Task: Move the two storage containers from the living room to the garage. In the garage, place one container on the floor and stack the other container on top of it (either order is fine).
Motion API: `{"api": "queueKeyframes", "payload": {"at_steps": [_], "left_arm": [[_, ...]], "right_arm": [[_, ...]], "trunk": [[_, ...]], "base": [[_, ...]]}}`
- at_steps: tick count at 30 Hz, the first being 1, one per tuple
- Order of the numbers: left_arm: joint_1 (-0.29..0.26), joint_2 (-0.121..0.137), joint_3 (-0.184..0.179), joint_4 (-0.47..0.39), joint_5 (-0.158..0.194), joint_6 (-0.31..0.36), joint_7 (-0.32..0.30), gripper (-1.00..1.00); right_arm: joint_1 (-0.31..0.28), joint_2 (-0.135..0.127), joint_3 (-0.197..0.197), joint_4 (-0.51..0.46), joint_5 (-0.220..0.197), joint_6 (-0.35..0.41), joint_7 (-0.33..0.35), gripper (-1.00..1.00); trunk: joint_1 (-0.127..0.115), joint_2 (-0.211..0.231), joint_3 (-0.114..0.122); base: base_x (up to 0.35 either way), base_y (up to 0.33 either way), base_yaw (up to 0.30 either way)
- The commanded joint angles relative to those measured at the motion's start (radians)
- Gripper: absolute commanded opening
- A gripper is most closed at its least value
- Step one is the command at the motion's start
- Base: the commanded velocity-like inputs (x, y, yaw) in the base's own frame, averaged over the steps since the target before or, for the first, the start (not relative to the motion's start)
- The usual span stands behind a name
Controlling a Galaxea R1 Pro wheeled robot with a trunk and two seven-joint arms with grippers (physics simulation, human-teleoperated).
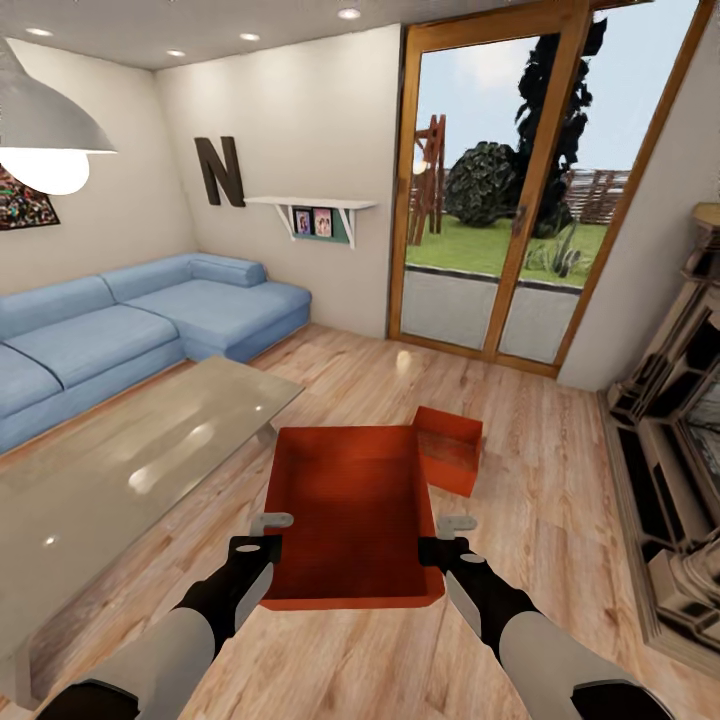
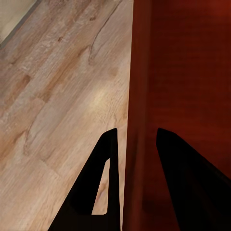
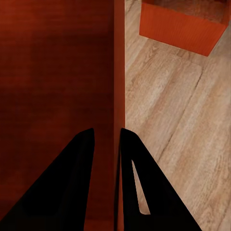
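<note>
1. A big red-orange bin is sitting in the lower middle of the head picture; its open top is facing up and its long walls are running away from the robot.
2. The left claw is pinching the bin's left wall near the close corner; in the left wrist picture its two black fingers are standing one on each side of that thin red wall, closed narrow on it.
3. The right claw is pinching the right wall the same way; in the right wrist picture one black finger is sitting inside the bin and the other is outside over the floor, closed narrow on the wall.
4. A second, alike bin is lying on the wood floor just past the far right corner of the first bin, a bit right of the middle of the picture; it is turned at a slant; I cannot tell if the two are touching.
5. The same second bin is showing in the upper right of the right wrist picture.
6. A long shiny low table is standing at the lower left, close beside the held bin.
7. A blue sofa is filling the left middle; glass doors with wood frames are standing at the upper right; a beige fireplace is running down the right edge.
</note>
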Motion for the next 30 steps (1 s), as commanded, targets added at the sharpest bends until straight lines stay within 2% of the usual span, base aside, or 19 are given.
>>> {"api": "queueKeyframes", "payload": {"at_steps": [1,30], "left_arm": [[-0.001,0.019,0.054,0.0,0.003,0.009,0.013,-1.0],[-0.001,0.019,0.055,0.0,0.003,0.009,0.013,-1.0]], "right_arm": [[0.0,-0.001,-0.001,-0.005,-0.002,0.006,-0.002,-1.0],[0.0,-0.002,-0.001,-0.006,-0.002,0.006,-0.002,-1.0]], "trunk": [[0.001,-0.002,0.0],[0.001,-0.002,0.046]], "base": [[0.0,0.0,0.0],[0.0,0.0,0.0]]}}
